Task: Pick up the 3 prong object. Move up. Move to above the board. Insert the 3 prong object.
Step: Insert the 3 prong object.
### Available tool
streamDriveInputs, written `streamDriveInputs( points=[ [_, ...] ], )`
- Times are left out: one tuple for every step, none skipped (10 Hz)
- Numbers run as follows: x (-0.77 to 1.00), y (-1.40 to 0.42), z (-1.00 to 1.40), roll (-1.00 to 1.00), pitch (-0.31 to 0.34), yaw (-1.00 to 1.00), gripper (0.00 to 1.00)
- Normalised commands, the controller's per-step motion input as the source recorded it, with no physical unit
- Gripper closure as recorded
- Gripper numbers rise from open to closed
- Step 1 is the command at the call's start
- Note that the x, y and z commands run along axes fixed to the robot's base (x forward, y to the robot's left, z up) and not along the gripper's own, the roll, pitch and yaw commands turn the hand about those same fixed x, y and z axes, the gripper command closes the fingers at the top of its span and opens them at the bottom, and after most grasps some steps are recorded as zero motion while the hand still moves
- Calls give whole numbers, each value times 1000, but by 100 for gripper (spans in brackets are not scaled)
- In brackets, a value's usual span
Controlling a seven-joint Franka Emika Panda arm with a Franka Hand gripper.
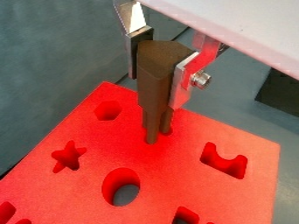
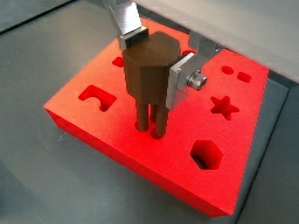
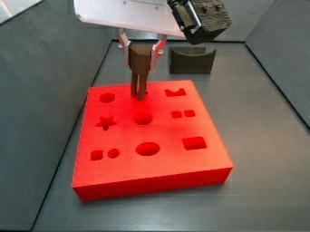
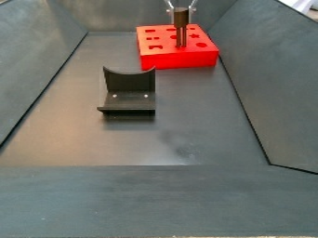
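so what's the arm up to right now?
The Panda's gripper is shut on the 3 prong object, a brown piece held upright over the red board. In both wrist views its prongs are at the board's top face, apparently entering the small holes; how deep they sit cannot be told. The dark fixture stands apart on the floor, untouched.

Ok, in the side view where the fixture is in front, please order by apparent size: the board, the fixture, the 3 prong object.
1. The board looks larger than the fixture, though the fixture is nearer the camera.
2. The 3 prong object, held in the gripper over the board, is smallest.
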Motion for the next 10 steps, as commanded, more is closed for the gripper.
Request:
streamDriveInputs(
  points=[
    [197,14,-369,0,-49,-71,100],
    [243,26,-223,0,0,-460,100],
    [260,0,-251,0,-3,-769,100],
    [220,0,-437,31,-14,-854,100],
    [11,0,-511,24,-59,-760,100],
    [-60,0,-494,0,-106,-437,100],
    [-146,0,-540,46,-89,-234,100],
    [-123,0,-486,84,-53,-143,100],
    [-14,0,0,0,0,-46,100],
    [0,0,0,0,0,0,100]
  ],
)
